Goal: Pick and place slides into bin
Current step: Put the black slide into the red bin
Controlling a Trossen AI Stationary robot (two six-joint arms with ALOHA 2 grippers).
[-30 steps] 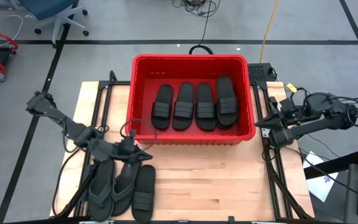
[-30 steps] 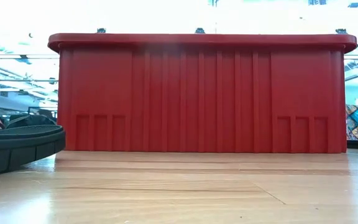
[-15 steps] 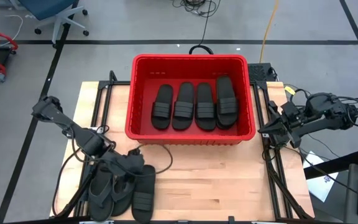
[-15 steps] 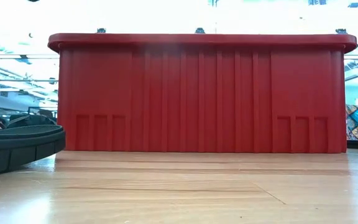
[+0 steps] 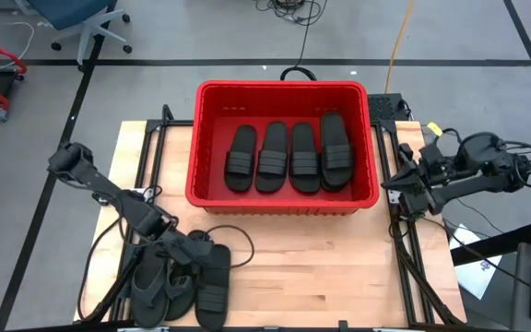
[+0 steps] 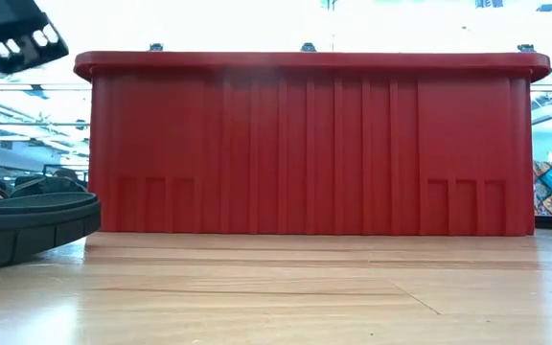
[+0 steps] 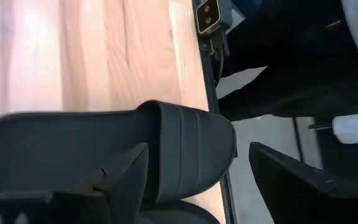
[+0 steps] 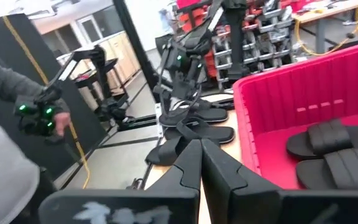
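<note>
Since one second ago we see that the left gripper [image 5: 194,251] has moved down from the front wall of the bin [image 5: 212,202] to the group of slides on the table, and its fingers, which were closed then, are now spread wide. The right arm has changed very little.

In the left wrist view the two dark fingers [image 7: 126,174] stand apart, one on each side of the ribbed strap of a slide [image 7: 185,149]. We cannot tell if they touch the strap, but they do not grasp it. In the high view this gripper is over the near slides [image 5: 181,277], three of them lying side by side at the left front part of the wooden table [image 5: 321,267]; one is a wide-strap slide [image 5: 214,284] and the others have thong straps.

The red bin is well apart from these fingers, further back on the table. Four slides in the bin [image 5: 289,157] lie in one row on its floor, side by side.

The right gripper [image 5: 387,192] waits at the right edge of the table, just beside the right wall of the bin. Its fingers [image 8: 185,165] are pressed together and hold nothing.

In the low view, one slide sole [image 6: 27,225] rests on the table in front of the bin.
</note>
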